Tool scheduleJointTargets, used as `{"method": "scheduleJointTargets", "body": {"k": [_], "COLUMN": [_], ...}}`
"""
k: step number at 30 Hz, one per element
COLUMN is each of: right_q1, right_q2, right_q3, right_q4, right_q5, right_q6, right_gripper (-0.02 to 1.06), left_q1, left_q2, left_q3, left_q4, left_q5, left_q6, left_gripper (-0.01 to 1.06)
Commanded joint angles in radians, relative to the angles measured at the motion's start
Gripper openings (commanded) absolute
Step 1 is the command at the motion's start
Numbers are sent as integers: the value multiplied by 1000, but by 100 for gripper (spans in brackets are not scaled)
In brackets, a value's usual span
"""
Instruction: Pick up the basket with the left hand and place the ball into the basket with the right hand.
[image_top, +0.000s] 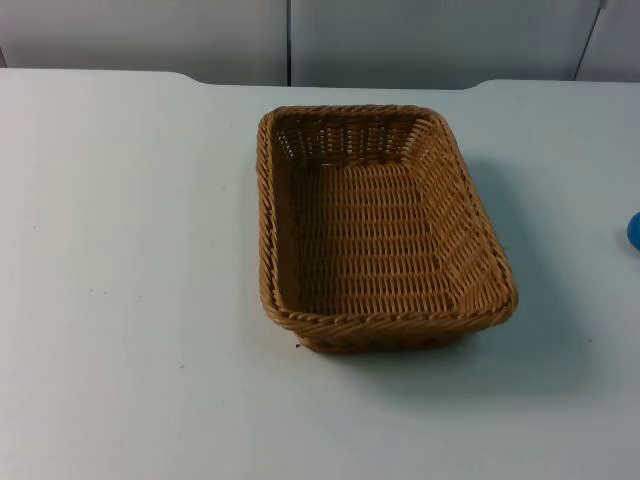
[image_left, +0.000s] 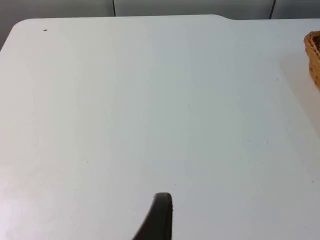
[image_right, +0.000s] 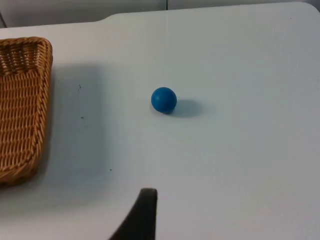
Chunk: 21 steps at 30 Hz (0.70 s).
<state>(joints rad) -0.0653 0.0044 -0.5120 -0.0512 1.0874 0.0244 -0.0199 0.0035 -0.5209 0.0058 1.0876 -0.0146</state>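
An empty brown wicker basket (image_top: 268, 200) rests flat on the middle of the white table. A small blue ball (image_top: 634, 231) lies on the table well to its right, at the picture's edge. In the right wrist view the ball (image_right: 164, 100) sits ahead of my right gripper (image_right: 142, 215), with the basket's (image_right: 25, 100) end beside it and a bare gap between them. My left gripper (image_left: 159, 220) hovers over bare table left of the basket, whose corner (image_left: 315, 55) just shows. Neither gripper touches anything.
The grey partition wall (image_top: 150, 35) closes off the table's far edge. Wide white table top (image_top: 120, 280) lies on both sides of the basket and in front of it.
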Motion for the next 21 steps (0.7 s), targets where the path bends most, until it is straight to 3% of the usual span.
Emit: {"method": "scheduleJointTargets", "body": {"k": [1,9,16,21], "right_q1": [-6,-6,-6,-6], "right_q2": [-4,-4,-4,-4], "right_q3": [4,4,4,4], "right_q4": [1,1,1,1], "right_q5": [-9,-9,-9,-9], "right_q6": [1,1,1,1], "right_gripper": [92,92,92,92], "left_q1": [5,5,5,5], "left_q2": [-4,-4,131,272], "left_q3": [7,-24,-107,-189], "left_q4": [0,-57,-83,-83], "left_q5": [-11,-18,-31,-116], "left_q6": [-6,-6,-6,-6], "left_gripper": [81,81,81,81]}}
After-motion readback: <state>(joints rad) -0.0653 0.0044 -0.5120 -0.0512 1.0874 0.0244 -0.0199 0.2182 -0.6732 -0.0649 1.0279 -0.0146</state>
